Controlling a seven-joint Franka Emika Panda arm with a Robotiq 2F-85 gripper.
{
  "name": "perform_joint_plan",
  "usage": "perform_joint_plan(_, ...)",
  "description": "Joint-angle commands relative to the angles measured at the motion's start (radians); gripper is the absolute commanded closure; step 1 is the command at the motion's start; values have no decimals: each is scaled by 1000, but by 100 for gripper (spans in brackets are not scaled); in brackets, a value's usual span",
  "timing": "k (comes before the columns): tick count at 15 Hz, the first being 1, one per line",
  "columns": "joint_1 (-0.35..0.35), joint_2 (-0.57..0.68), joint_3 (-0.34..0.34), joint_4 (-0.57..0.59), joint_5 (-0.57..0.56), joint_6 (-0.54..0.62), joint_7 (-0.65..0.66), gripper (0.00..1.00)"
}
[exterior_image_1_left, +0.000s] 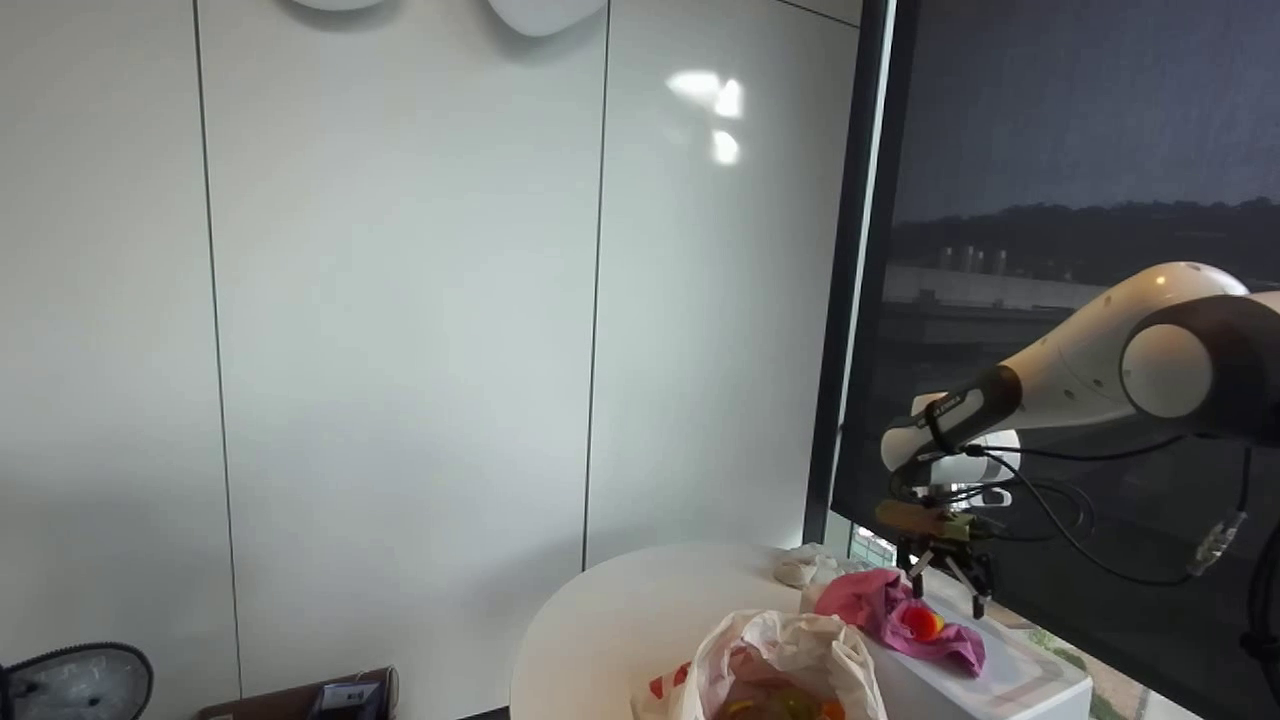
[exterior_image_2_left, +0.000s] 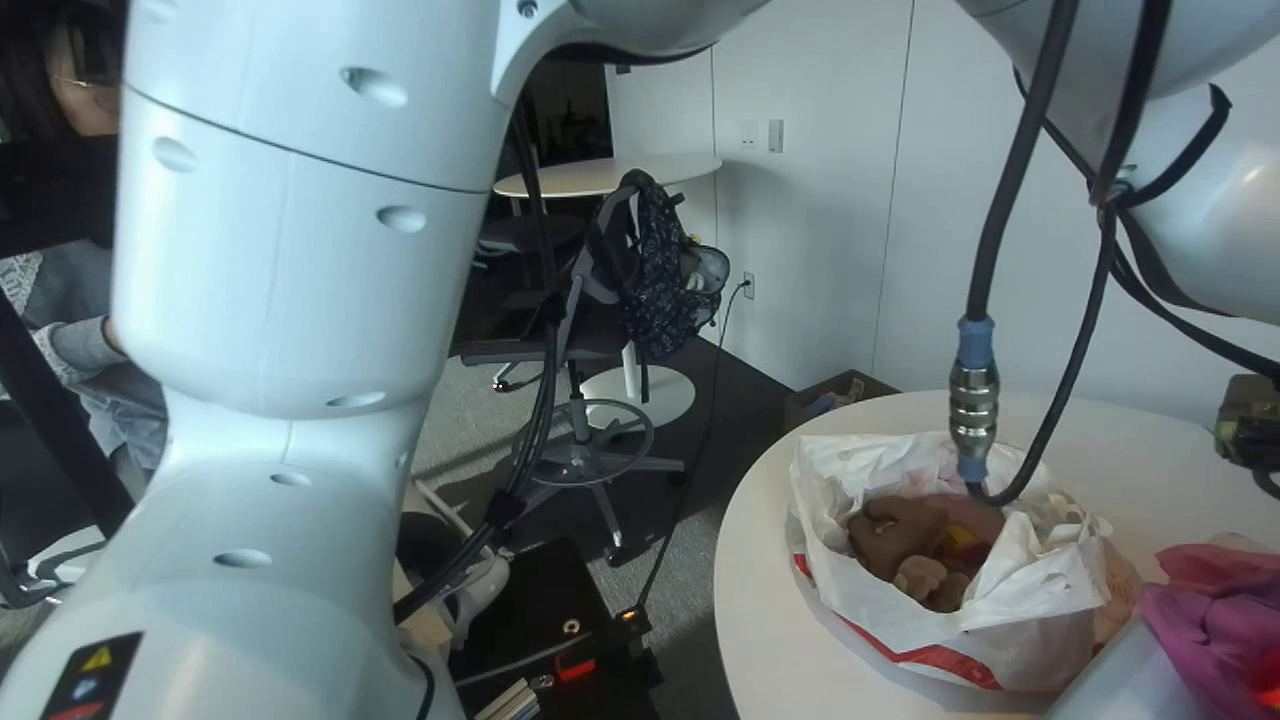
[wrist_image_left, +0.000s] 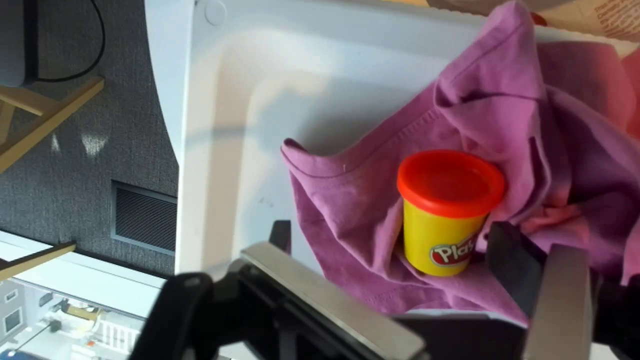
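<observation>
In an exterior view the spread, empty hand (exterior_image_1_left: 948, 598) hangs above and right of the tub (exterior_image_1_left: 920, 623) on the purple cloth (exterior_image_1_left: 962, 650). In an exterior view the purple cloth lies right of the bag (exterior_image_2_left: 1040, 577). In the wrist view the tub shows between the fingers (wrist_image_left: 511, 262), nearer the right, long axis pointing away.

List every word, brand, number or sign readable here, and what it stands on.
"Play": label on the yellow Play-Doh tub; the rest curves out of sight.
Yellow warning triangle: dark sticker on the robot arm; the marks below it are too small to read.
Lettering on the arm's dark band: too blurred to read.
Red print on a tan surface, wrist view's top-right corner: too blurred to read.
</observation>
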Motion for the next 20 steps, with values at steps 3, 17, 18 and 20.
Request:
perform_joint_plan(3, 24, -27, 16, -46, -14, -30, -38, 0)
perform_joint_plan(17, 35, 17, 9, -55, -7, 106, -12, 0)
perform_joint_plan(18, 33, 22, 9, -53, -5, 111, -13, 0)
perform_joint_plan(20, 35, 36, 4, -51, -9, 129, -8, 0)
